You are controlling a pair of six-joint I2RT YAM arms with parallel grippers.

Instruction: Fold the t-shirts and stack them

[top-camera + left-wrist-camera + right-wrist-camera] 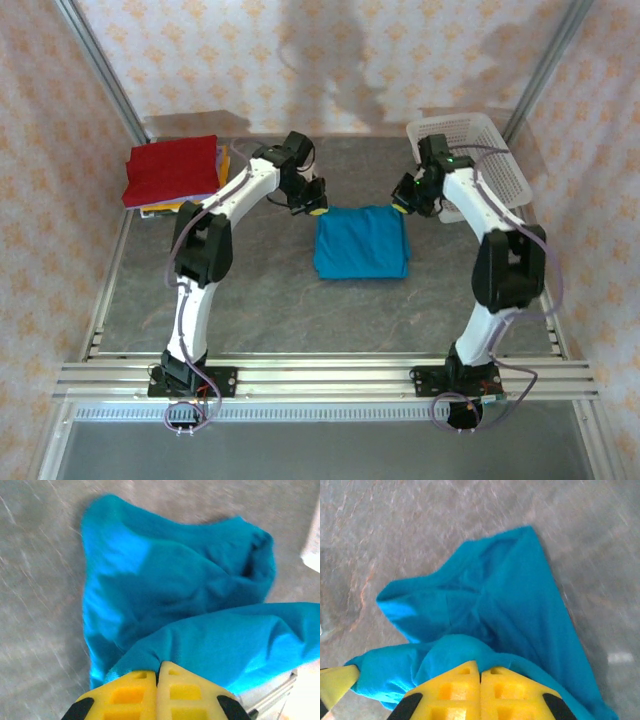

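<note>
Left tool (313, 209) and right tool (401, 207) both pinched shut on far edge of teal shirt (360, 248), middle of counter (260, 300). I'd carry edge on away from me level, matched speed, lay down at far side, release.

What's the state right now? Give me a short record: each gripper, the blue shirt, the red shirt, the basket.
left gripper: shut on the far left corner of the blue shirt
right gripper: shut on the blue shirt's far right corner
blue shirt: centre of table, doubled over, far edge pinched at both ends
red shirt: folded, far left corner
basket: far right corner, beside the right arm
</note>
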